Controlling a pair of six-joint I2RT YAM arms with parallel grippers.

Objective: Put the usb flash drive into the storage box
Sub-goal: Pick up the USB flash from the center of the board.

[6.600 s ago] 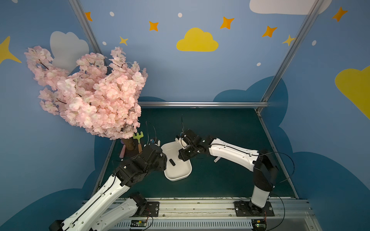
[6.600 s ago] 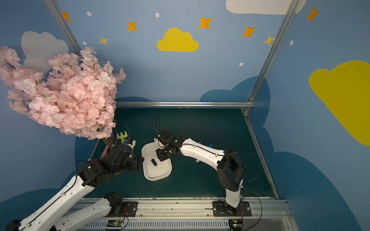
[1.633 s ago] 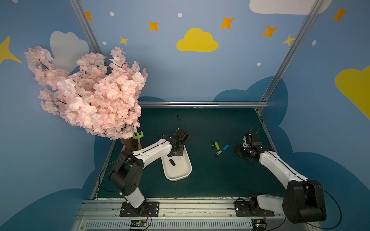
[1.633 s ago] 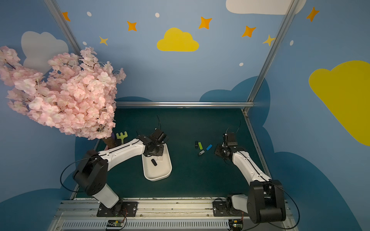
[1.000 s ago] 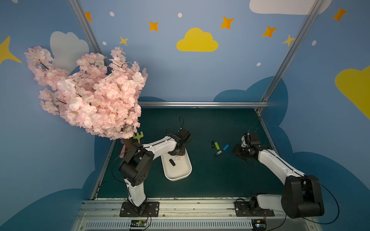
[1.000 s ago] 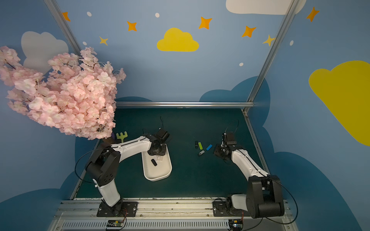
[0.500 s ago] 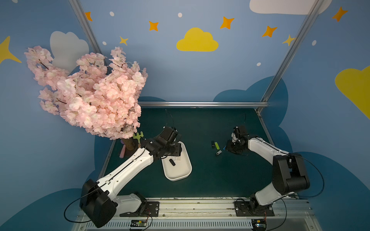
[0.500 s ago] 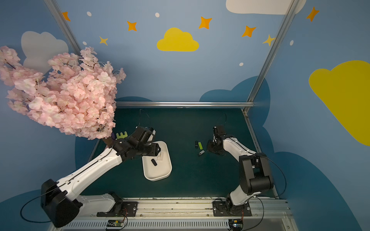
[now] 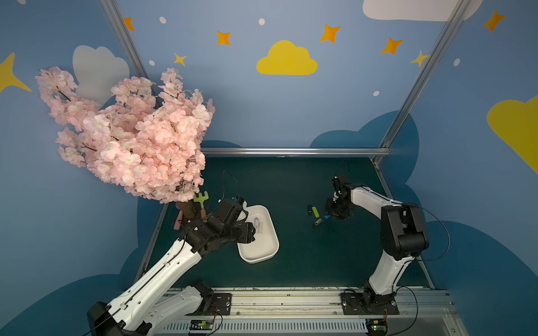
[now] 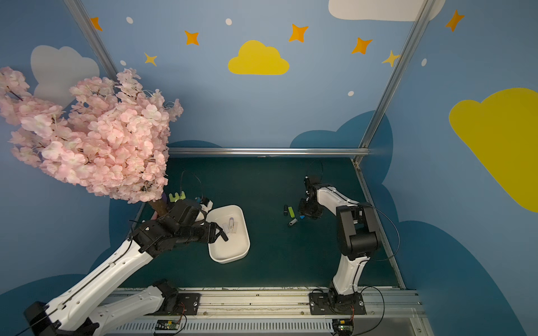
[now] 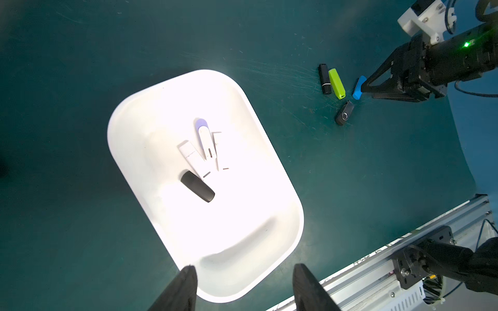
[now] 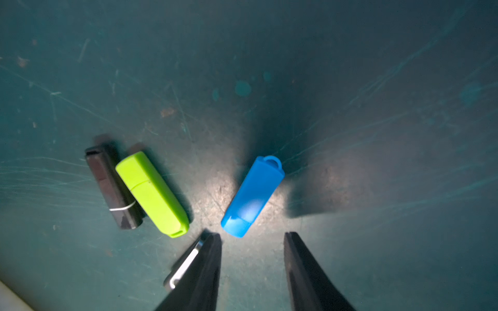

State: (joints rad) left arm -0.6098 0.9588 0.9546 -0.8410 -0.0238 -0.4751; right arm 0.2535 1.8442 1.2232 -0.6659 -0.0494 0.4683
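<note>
Four flash drives lie loose on the dark green surface [image 9: 291, 186], well apart from the white storage box [image 11: 242, 229]. They are a blue flash drive [image 12: 252, 196], a green one [image 12: 152, 194], a black one with a silver band [image 12: 113, 188] touching the green one's side, and a black-and-silver swivel drive [image 11: 344, 113] just beside them. Four more sticks already lie in the storage box near its middle: a white-and-purple stick [image 11: 205, 138], two plain white sticks [image 11: 191, 156] and a black stick [image 11: 197, 189].

The right end effector [image 12: 252, 236] is down at the surface with its jaws apart. One end of the blue flash drive lies right at the mouth of the gap, and nothing is clamped. In the right wrist view, one finger partly hides the swivel drive.

The left end effector [image 11: 244, 269] hangs above the storage box at the end nearer the robot's base rail. Its jaws are spread and hold nothing.

In both top views the storage box sits toward the robot's left and the loose drives toward its right. A pink blossom tree [image 9: 131, 139] overhangs the far left corner, with a green toy rake [image 9: 201, 199] at its foot.
</note>
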